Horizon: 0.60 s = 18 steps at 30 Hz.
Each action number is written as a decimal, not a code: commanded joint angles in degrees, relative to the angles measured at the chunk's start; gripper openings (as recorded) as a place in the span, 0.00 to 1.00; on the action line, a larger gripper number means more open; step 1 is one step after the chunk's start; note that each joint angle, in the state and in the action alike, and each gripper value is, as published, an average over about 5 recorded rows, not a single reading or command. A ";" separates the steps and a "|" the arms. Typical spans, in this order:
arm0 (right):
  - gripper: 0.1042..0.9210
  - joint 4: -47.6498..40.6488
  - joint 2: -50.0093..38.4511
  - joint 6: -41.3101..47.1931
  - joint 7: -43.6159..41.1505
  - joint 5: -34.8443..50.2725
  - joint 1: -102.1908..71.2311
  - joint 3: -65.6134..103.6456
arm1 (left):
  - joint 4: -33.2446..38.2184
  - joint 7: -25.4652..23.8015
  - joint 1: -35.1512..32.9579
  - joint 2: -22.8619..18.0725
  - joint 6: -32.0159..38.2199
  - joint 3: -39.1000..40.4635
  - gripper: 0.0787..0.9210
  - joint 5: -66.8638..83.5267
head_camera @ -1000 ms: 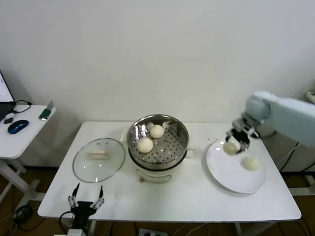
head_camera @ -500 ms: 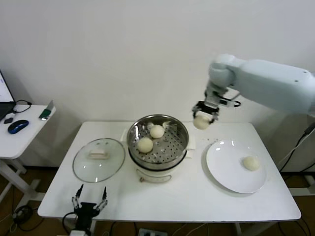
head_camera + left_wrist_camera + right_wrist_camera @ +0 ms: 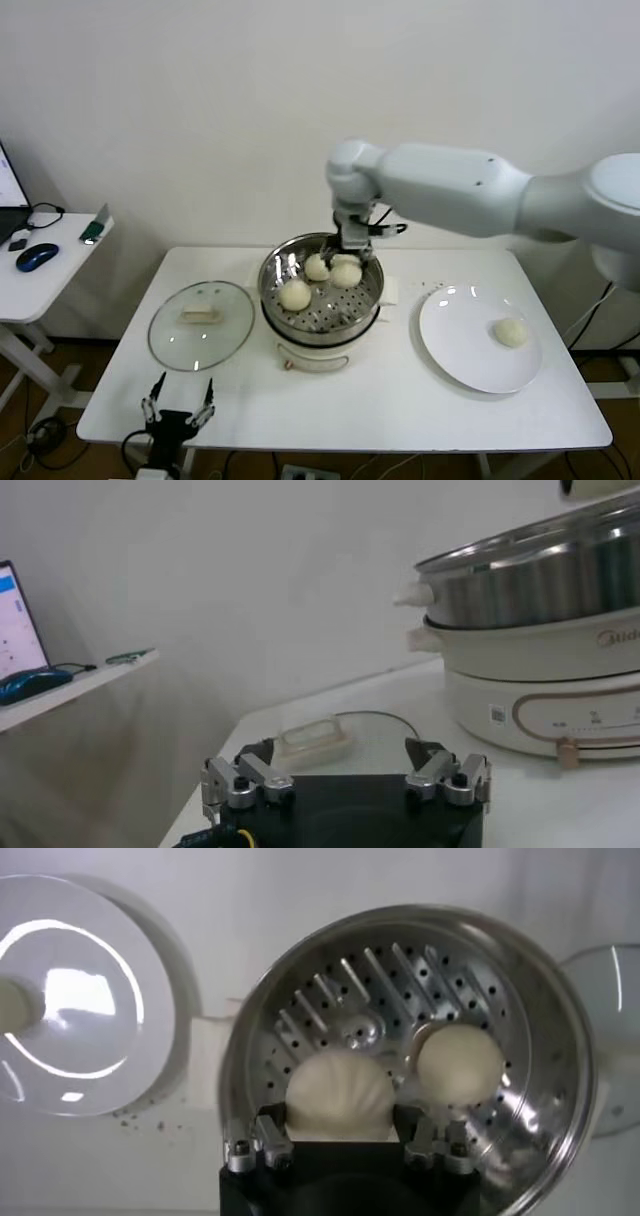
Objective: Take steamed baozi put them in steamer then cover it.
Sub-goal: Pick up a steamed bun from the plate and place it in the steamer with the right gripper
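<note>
- Nearest me, my left end effector (image 3: 176, 408) hangs at the front edge of the bench (image 3: 330, 405), fingers spread apart with nothing between them.
- Just beyond it the cover (image 3: 200, 324) lies flat on the bench, cream handle up, left of the steamer (image 3: 321, 300) and close beside it.
- On my right the white plate (image 3: 478, 338) carries one baozi (image 3: 511, 332).
- The steamer sits mid-bench; I count two baozi on its perforated tray, one toward the front left (image 3: 295, 295) and one behind it (image 3: 317, 267).
- My right end effector (image 3: 345, 1140) reaches over the steamer's far side, fingers clamped on a third baozi (image 3: 341, 1096) just above the tray, beside the rear one.
- Off to the far left, a side table (image 3: 40, 270) holds a mouse (image 3: 36, 257).
</note>
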State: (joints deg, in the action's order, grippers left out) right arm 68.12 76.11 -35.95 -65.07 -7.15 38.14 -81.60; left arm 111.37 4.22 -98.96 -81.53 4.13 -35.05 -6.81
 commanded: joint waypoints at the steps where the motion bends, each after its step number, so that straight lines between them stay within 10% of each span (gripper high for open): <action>1: 0.72 -0.62 5.41 -1.65 0.65 -0.94 -4.77 -1.16 | -0.16 -0.09 -0.04 0.12 0.06 0.10 0.88 0.35; 18: 0.77 -0.50 4.31 -0.67 1.67 -1.93 -6.11 -1.43 | -1.70 -0.01 0.19 -0.08 0.40 -0.45 0.88 1.54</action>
State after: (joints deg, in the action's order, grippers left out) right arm 67.69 79.59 -36.84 -63.97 -8.57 33.05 -82.99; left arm 109.96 4.22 -98.82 -81.57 4.48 -35.54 -5.52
